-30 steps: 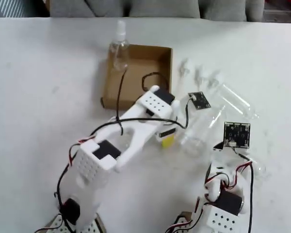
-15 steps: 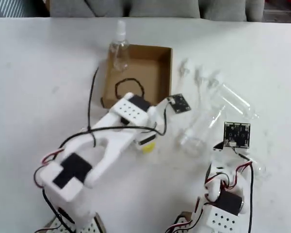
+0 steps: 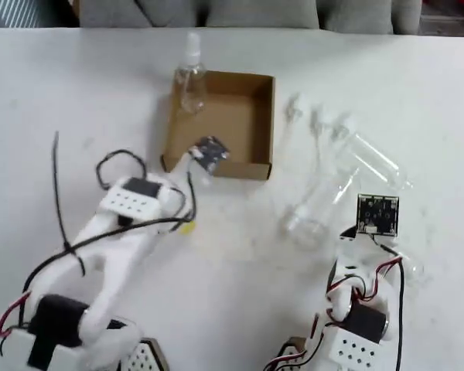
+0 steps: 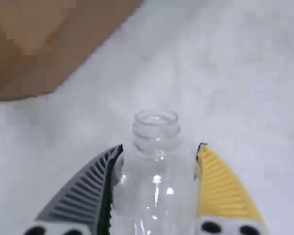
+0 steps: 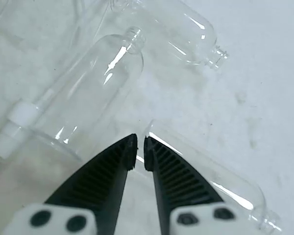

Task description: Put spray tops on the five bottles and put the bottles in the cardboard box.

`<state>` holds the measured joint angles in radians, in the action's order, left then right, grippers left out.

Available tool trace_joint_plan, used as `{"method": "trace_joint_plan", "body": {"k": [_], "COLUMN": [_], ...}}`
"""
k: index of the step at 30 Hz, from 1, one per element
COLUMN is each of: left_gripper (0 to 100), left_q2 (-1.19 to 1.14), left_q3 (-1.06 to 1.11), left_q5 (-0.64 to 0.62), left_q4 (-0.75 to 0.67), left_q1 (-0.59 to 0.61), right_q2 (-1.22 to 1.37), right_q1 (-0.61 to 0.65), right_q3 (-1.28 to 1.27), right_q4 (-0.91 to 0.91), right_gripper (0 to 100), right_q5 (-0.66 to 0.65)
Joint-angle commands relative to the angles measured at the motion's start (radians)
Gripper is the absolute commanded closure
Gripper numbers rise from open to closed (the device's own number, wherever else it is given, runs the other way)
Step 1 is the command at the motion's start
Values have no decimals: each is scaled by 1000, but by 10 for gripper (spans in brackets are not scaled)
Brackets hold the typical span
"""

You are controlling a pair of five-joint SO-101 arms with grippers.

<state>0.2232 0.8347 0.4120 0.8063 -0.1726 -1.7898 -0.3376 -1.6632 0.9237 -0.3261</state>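
Clamping a clear bottle (image 4: 157, 191) below its open neck in the left gripper (image 4: 159, 147), just beside the cardboard box (image 3: 247, 167). Likely risking boxing it with no spray top, or losing the slick plastic mid-carry. Pinching the right gripper (image 5: 139, 147) shut on nothing above the lying bottles (image 5: 88, 93).

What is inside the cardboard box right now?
The cardboard box shows bare brown floor. A capped bottle stands at its far corner; whether inside or just outside the wall is unclear. The left arm's camera board hides part of the near corner.
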Motion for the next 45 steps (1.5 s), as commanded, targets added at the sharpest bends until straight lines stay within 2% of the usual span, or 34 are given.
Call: {"method": "trace_joint_plan", "body": {"k": [1, 4, 8, 20, 33, 35, 39, 45], "left_gripper": [980, 980, 980, 980, 980, 980, 980, 980], "left_q2": [114, 163, 219, 292, 286, 286, 286, 286], "left_q3": [44, 97, 152, 247, 245, 245, 245, 245], "left_q5": [-135, -235, -279, -273, -273, -273, -273, -272], "left_q4": [-97, -164, -229, -358, -362, -362, -364, -364], "left_q1": [113, 174, 216, 216, 216, 216, 216, 216], "right_q2": [-10, -4, 125, 1063, 2026, 2166, 2417, 2720], "right_q1": [5, 31, 65, 170, 268, 282, 309, 328], "right_q3": [71, 141, 315, 1030, 2136, 2314, 2641, 3056], "right_q4": [-1, 4, 56, 70, 539, 585, 674, 717], "right_gripper": [984, 984, 984, 984, 983, 972, 890, 882], "right_q5": [2, 2, 2, 3, 2, 2, 3, 15]}}
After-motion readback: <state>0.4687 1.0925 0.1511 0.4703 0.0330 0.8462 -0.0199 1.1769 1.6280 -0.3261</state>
